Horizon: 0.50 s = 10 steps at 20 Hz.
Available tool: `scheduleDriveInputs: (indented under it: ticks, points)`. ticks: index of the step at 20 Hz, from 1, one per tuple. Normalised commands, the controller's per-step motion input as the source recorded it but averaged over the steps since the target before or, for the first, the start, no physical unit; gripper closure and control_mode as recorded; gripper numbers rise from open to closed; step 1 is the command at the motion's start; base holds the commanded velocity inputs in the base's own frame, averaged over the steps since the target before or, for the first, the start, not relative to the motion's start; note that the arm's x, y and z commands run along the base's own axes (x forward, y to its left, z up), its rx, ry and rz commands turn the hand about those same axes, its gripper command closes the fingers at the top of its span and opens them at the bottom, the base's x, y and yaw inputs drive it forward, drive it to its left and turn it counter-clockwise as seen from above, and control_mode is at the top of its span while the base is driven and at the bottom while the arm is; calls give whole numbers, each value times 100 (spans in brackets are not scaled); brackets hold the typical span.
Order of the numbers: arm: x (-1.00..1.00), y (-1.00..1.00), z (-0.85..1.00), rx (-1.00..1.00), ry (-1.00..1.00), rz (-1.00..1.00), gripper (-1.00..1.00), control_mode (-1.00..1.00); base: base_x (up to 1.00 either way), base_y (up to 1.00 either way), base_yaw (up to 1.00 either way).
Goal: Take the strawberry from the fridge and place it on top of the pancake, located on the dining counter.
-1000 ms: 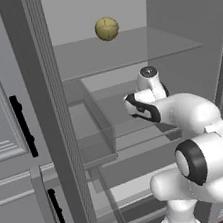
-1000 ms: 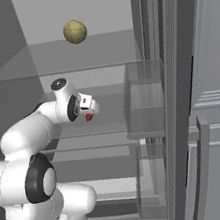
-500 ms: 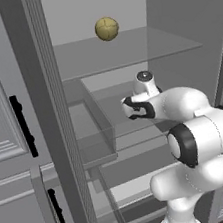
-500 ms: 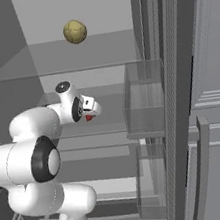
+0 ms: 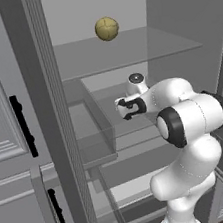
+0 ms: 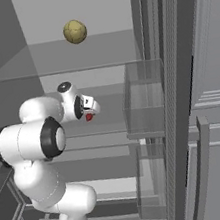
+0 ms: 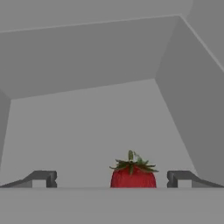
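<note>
Reaching: the white robot arm with dark joints [image 5: 186, 122] stretches into the open dark grey fridge with pale interior [image 6: 89, 4], its hand at the level of the middle glass shelf.
Jaws: the two-finger gripper [image 7: 111, 178] stands spread wide, nothing pinched; in the hand view one dark fingertip [image 7: 41, 178] rises at the lower left and the other at the lower right.
Strawberry: the tiny red strawberry with green leafy cap [image 7: 133, 173] sits upright on the pale shelf floor between the two fingertips, nearer the right-hand one in the hand view and touching neither. In the right base view it shows as a small red spot [image 6: 89, 117] just below the hand.
Upper shelf: a yellow-green round fruit [image 5: 107, 29] rests on the top clear glass shelf [image 5: 124, 51], well above the gripper.
Door: clear glass door bins [image 6: 143, 101] hang at the side, beside the hand's level.
Cabinets: light grey panelled cabinet fronts with black bar handles [image 5: 23, 125] stand at the left in the left base view.
</note>
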Motion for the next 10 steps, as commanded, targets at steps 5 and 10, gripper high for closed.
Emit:
scheduleDriveInputs:
  ticks: [5,10]
  points:
    - [0,-19,-18,0,1,0,-100,-100,0,0,0]
    - [0,-5,-18,0,0,0,-100,-100,0,0,0]
